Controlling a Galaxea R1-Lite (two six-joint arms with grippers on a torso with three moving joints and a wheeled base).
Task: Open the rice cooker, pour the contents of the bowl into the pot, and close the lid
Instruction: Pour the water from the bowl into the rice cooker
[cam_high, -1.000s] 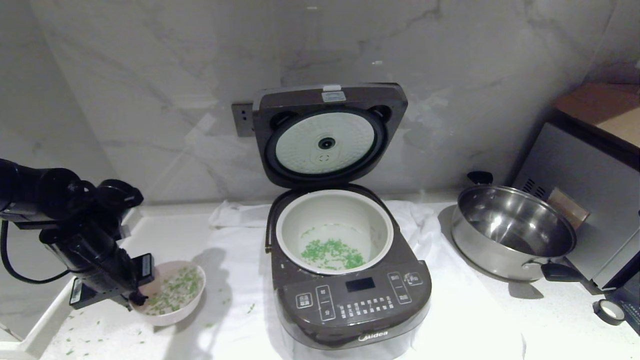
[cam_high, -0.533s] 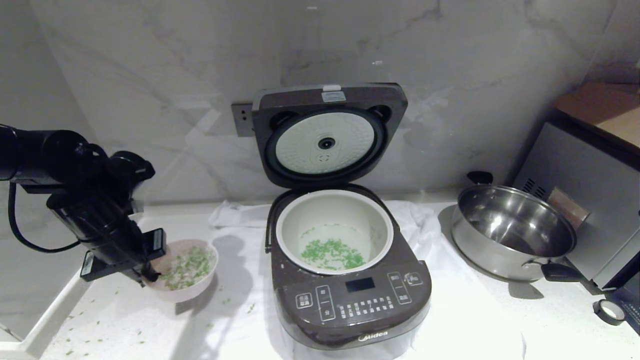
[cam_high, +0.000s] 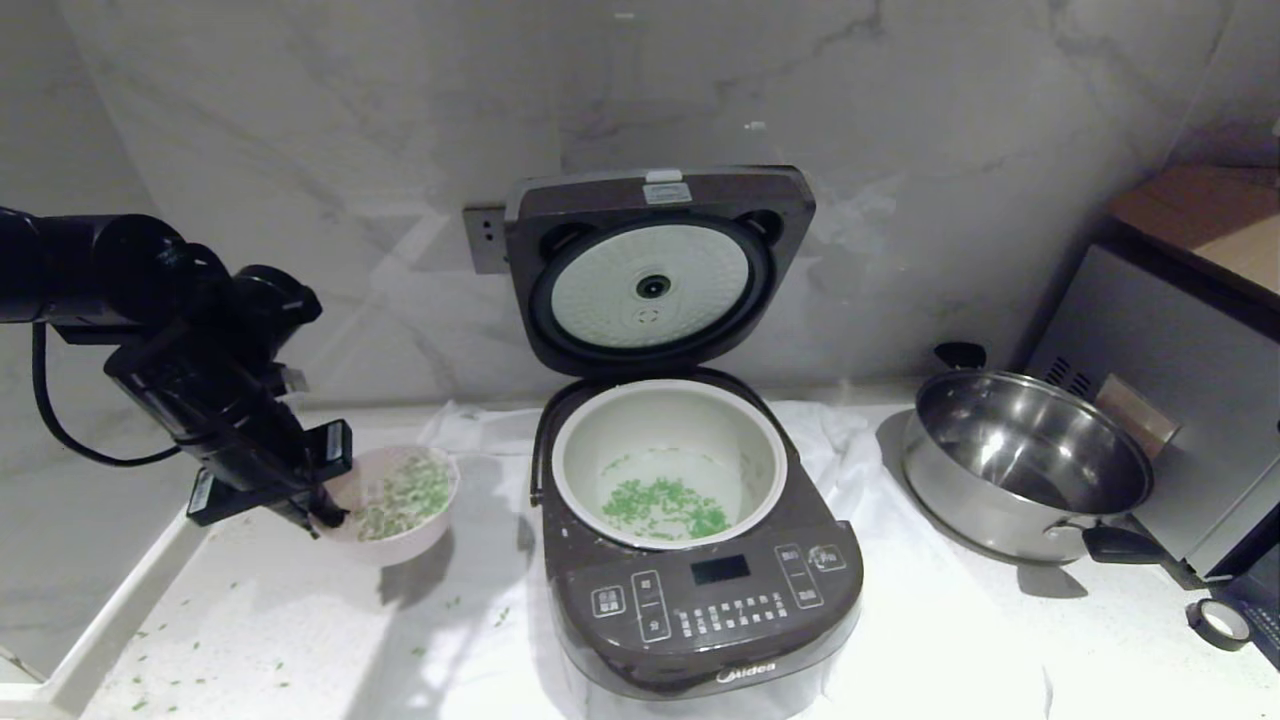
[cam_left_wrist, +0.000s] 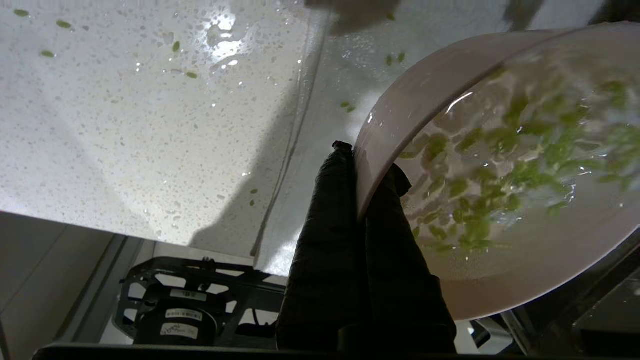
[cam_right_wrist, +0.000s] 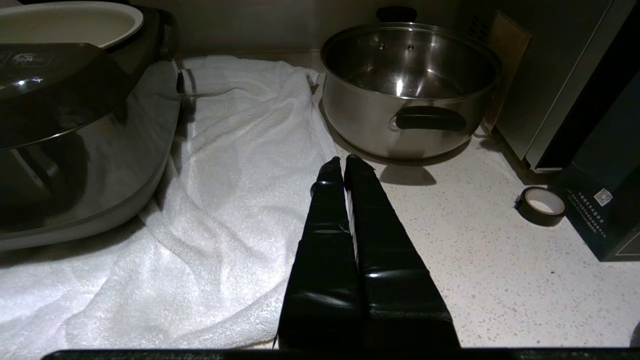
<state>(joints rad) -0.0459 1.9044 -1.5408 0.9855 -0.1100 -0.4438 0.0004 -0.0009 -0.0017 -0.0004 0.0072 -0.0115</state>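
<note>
Pink outside and white within, the bowl (cam_high: 400, 500) hangs to the left of the rice cooker (cam_high: 700, 560), its rim pinched between the closed fingers of the left gripper (cam_high: 325, 515). Green contents (cam_high: 405, 495) mixed with a little white sit inside it, blurred in the left wrist view. The dark brown cooker stands with its lid (cam_high: 655, 265) raised against the marble wall, dimpled pale plate facing out, and the pale pot (cam_high: 668, 460) already holds a scatter of green bits. Compared with a second ago, the bowl has been carried up and nearer the cooker's left side. The right gripper (cam_right_wrist: 344, 162), out of the head view, rests with fingers pressed together over the white towel (cam_right_wrist: 240, 150) right of the cooker, holding nothing. The cooker's front edge is partly cut off there.
</note>
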